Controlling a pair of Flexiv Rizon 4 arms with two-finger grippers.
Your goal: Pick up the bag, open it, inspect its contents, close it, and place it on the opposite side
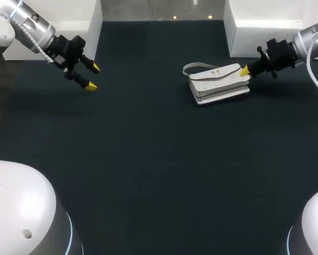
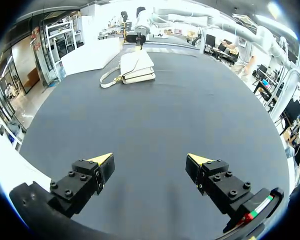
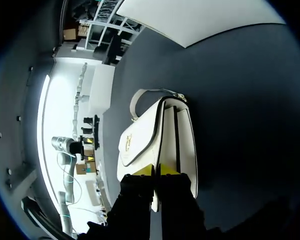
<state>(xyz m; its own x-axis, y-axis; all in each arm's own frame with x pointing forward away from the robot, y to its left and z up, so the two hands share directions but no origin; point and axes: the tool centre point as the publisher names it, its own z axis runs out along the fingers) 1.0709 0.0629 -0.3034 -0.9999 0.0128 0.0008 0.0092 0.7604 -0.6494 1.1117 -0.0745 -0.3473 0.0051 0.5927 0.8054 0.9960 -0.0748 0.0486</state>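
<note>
I see the white bag (image 1: 220, 82) lying flat on the dark surface (image 1: 148, 159), its flap (image 1: 216, 73) facing up. Its thin strap (image 1: 193, 67) loops out onto the surface from the end of the bag farthest from my right arm.

My right gripper (image 1: 245, 70) is at the opposite end of the bag, right against it. From the right wrist camera the bag (image 3: 155, 135) stretches away ahead of the right gripper (image 3: 156, 170). The two yellow tips sit close together with a thin white edge of the bag's end pinched between them, so I read this gripper as clamped on the bag. The strap (image 3: 139, 95) curls off the bag's far end.

My left gripper (image 1: 93, 76) hangs above the surface, well apart from the bag, on the strap side. Its fingers are spread wide and hold nothing. Through the left wrist camera, the left gripper (image 2: 150, 162) has only bare surface between its tips, and the bag (image 2: 135, 66) lies far ahead of it with the strap (image 2: 107, 80) trailing off one end.
</note>
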